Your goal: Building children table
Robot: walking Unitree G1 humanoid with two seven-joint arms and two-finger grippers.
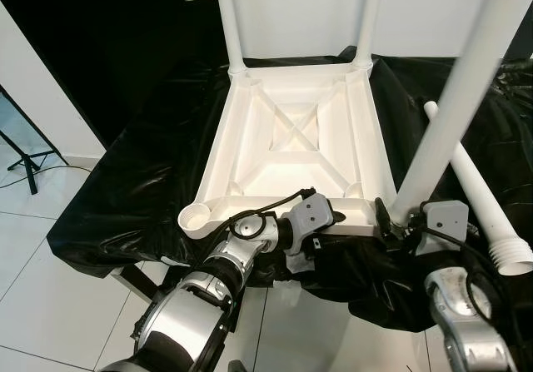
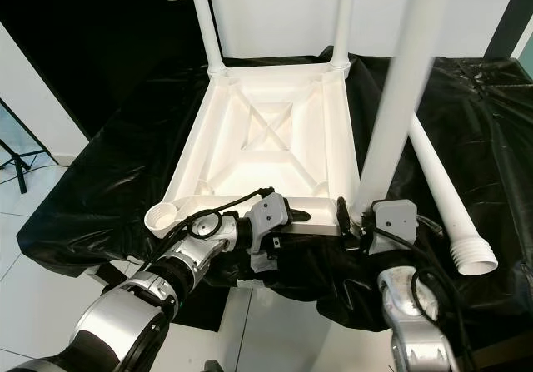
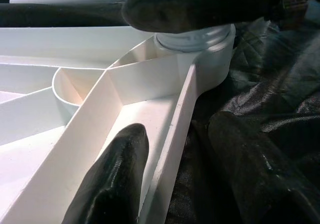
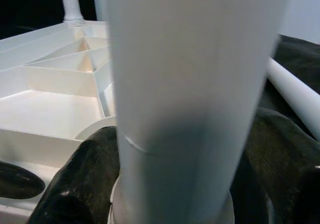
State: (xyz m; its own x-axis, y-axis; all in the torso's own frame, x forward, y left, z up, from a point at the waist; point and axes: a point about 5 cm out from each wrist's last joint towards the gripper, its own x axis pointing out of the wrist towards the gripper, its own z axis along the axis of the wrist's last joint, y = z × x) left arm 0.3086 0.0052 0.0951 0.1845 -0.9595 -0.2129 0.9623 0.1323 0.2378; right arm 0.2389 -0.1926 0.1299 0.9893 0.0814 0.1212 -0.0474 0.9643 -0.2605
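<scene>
The white table top (image 1: pixel 218 139) lies upside down on a black-draped surface. Two white legs (image 1: pixel 229 22) (image 1: pixel 369 14) stand in its far corners. At the near right corner a third leg (image 1: pixel 454 97) stands upright in its socket, and my right gripper (image 1: pixel 396 220) is shut around its base, with a finger (image 4: pixel 80 179) on either side. My left gripper (image 1: pixel 333 222) is shut on the near rim (image 3: pixel 170 149), with one finger (image 3: pixel 112 179) inside and the other on the cloth side. The near left socket (image 1: pixel 196 216) holds nothing. A loose leg (image 1: pixel 479 189) lies to the right.
The black cloth (image 1: pixel 133 189) hangs over the front edge just ahead of my arms. White tiled floor (image 1: pixel 50 305) lies to the left and below. A black tripod stand (image 1: pixel 25 156) is at the far left. A white panel (image 1: pixel 291 6) stands behind.
</scene>
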